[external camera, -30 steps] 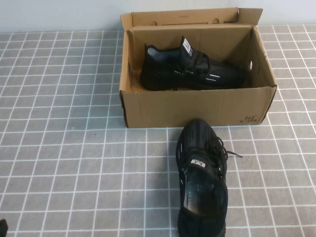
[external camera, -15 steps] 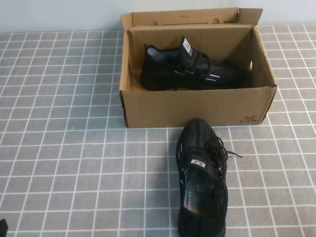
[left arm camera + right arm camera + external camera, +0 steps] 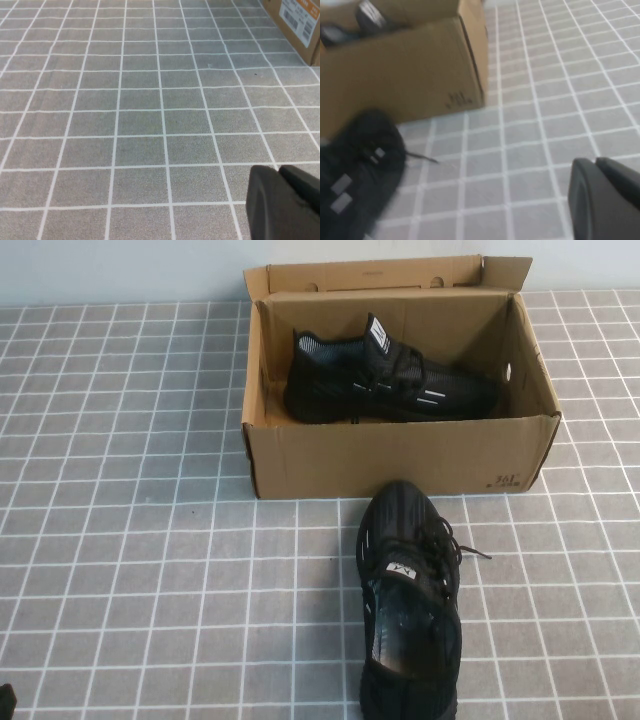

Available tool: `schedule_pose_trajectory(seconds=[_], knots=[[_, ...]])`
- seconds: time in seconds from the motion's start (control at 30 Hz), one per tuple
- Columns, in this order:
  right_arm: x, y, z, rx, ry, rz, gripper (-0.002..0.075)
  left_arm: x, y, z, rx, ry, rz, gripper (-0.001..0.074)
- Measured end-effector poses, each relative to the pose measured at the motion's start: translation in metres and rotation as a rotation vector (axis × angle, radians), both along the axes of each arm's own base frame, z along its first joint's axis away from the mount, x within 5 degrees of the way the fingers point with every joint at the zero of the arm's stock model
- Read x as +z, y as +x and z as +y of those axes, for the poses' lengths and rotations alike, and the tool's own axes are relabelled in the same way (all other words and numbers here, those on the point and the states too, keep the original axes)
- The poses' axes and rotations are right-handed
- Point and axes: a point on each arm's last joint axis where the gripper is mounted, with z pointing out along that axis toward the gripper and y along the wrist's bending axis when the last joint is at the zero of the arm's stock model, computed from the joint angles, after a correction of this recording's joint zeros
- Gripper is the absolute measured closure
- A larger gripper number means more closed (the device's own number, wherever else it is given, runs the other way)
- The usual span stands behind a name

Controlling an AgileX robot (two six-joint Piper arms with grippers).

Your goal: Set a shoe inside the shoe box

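Observation:
The shoe (image 3: 410, 600) is a black knit sneaker with a small white logo on its tongue. It lies on the grey tiled table just in front of the shoe box (image 3: 400, 455), toe pointing at the box's front wall. The open brown cardboard box holds the twin shoe (image 3: 385, 380) with the upright white-barred tab. My left gripper (image 3: 279, 169) is shut and empty, low over bare tiles far left of the shoe; only its tip shows in the high view (image 3: 5, 702). My right gripper (image 3: 594, 161) is shut and empty, to the right of the shoe (image 3: 357, 165) and box (image 3: 410, 65).
The box's lid flap (image 3: 380, 275) stands up at the back near the wall. A box corner with an orange and white label (image 3: 300, 22) shows in the left wrist view. Grey tiles stretch left and right of the shoe.

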Motion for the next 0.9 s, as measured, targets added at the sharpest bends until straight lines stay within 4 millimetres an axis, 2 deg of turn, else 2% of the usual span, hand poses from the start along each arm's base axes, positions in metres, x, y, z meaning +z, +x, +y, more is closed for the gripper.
schedule_pose_trajectory(seconds=[0.23,0.43,0.53,0.63,0.77,0.9], knots=[[0.016,0.002,0.003,-0.032,0.485,-0.096,0.0743,0.0,0.0,0.0,0.0,0.0,0.0,0.0736],[0.019,0.002,0.004,-0.045,0.679,-0.1,0.0742,0.0,0.0,0.0,0.0,0.0,0.0,0.0736],[0.023,-0.001,0.01,0.016,0.688,-0.049,0.0742,0.0,0.0,0.0,0.0,0.0,0.0,0.0736],[0.045,-0.006,0.019,0.117,0.645,0.001,0.0742,0.0,0.0,0.0,0.0,0.0,0.0,0.0736],[0.074,-0.004,0.03,0.218,0.489,0.18,0.0742,0.0,0.0,0.0,0.0,0.0,0.0,0.0736],[0.098,0.011,0.035,0.296,0.31,0.381,0.0742,0.0,0.0,0.0,0.0,0.0,0.0,0.0736]])
